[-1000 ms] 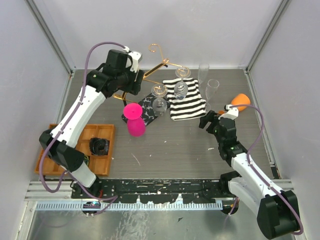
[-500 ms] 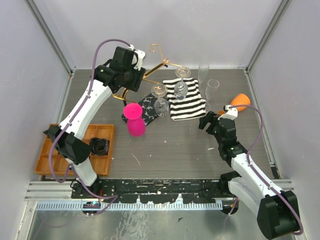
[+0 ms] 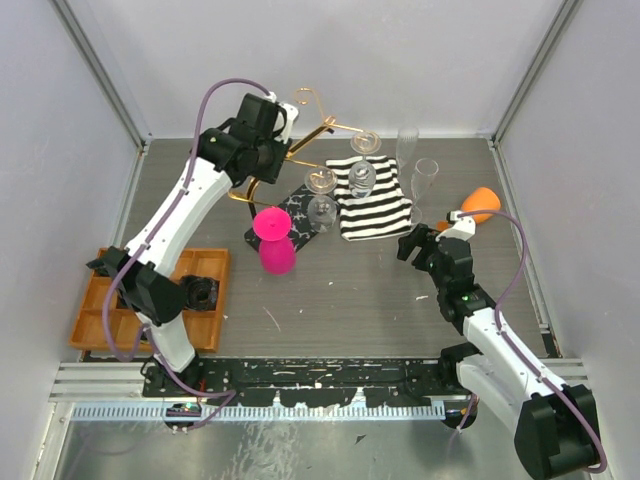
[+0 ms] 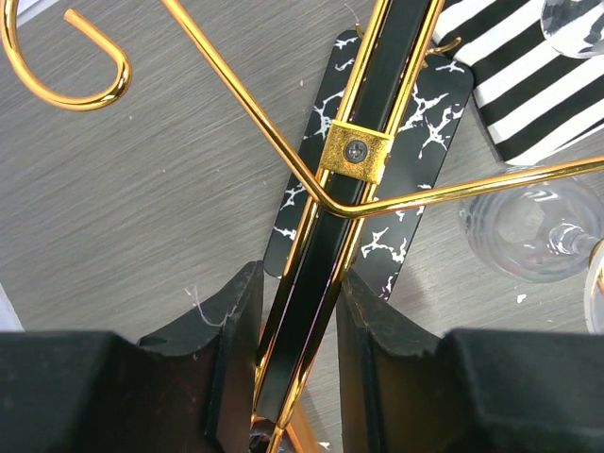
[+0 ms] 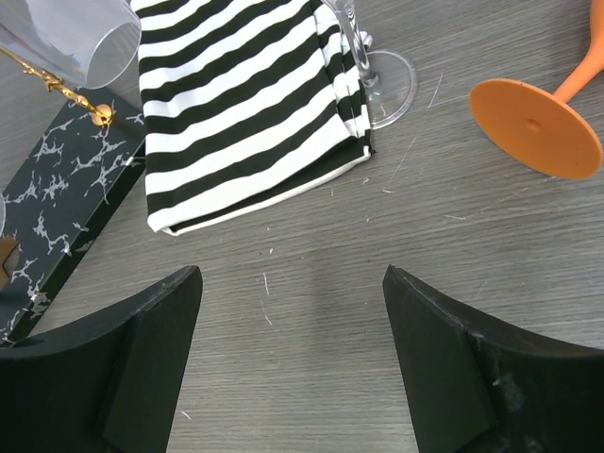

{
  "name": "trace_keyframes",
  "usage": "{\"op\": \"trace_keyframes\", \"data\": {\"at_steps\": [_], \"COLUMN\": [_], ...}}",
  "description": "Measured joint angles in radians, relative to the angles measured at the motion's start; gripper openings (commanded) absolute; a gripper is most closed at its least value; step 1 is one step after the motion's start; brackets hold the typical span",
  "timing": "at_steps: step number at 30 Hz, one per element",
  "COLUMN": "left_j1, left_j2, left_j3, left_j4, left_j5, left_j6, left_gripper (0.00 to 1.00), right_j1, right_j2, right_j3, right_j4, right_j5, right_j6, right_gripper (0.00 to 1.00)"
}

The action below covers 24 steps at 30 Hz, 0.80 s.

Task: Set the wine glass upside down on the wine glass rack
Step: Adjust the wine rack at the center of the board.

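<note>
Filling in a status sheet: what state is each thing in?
wine glass rack, upright on its base
left gripper, jaws straddling the rack post, grip unclear
right gripper, open, empty
clear wine glasses, hanging upside down
pink glass, upside down
orange glass, on its side
flute, upright
striped cloth, folded flat

A grey wood-grain table (image 3: 340, 290) is spread with a striped cloth (image 3: 372, 200). The wine glass rack (image 3: 295, 215) is set just left of the cloth, with a pink glass (image 3: 273, 240) in front. A clear flute (image 3: 425, 180) is stood at the cloth's right edge, an orange glass (image 3: 482, 203) farther right, and an orange tray (image 3: 100, 320) far left.
</note>
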Motion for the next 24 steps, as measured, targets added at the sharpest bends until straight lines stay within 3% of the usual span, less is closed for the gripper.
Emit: {"op": "trace_keyframes", "data": {"at_steps": [4,13,24], "left_j1": [-0.024,-0.057,-0.060], "left_j2": [0.007,0.079,0.054], "left_j3": [0.015,0.150,0.119], "left_j4": [-0.029,-0.170,-0.200], "left_j5": [-0.056,-0.153,-0.265], "left_j6": [-0.042,-0.264,-0.568], "left_gripper": [0.00,0.00,0.00], "right_j1": [0.000,0.000,0.000], "right_j2": [-0.004,-0.004,-0.023], "right_j3": [0.000,0.000,0.000], "right_j4": [-0.007,-0.026,-0.056], "right_j5": [0.000,0.000,0.001], "right_j6": [0.000,0.000,0.000], "right_gripper": [0.83,0.83,0.83]}}
